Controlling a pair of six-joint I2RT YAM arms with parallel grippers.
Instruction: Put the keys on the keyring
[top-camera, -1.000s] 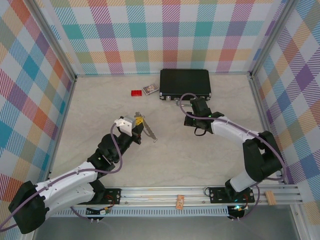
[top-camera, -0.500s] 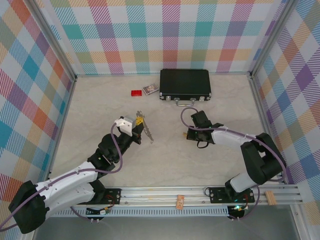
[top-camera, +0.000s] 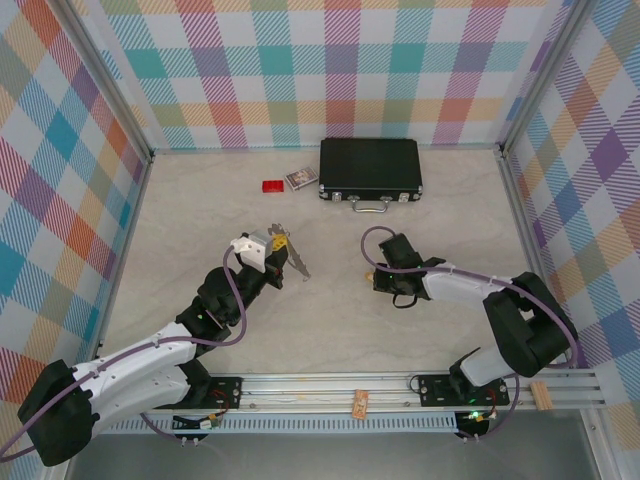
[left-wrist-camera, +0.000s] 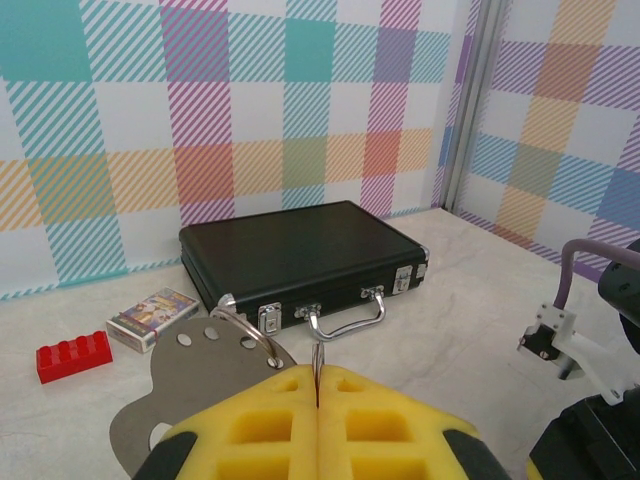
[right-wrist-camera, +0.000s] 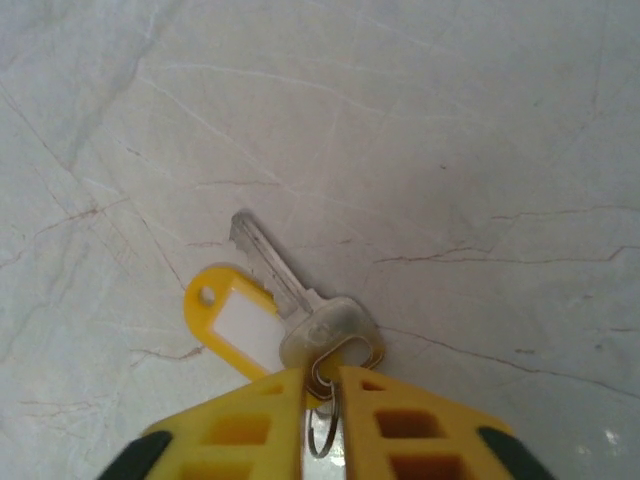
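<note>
Your left hand (top-camera: 277, 243) is clenched on the keyring (left-wrist-camera: 190, 372). The yellow pads (left-wrist-camera: 250, 425) are pressed together, and the grey metal stands up out of them, left of the worktop's (top-camera: 200, 200) centre. Your right hand (right-wrist-camera: 321, 388) is low over the worktop, right of centre, its fingers slightly open around the small ring at the key's (right-wrist-camera: 275, 268) head. The key and its yellow tag (right-wrist-camera: 232, 322) lie flat on the surface, with the key lying partly across the tag. The two hands are well apart. The black case (top-camera: 370, 168) sits by the back wall.
</note>
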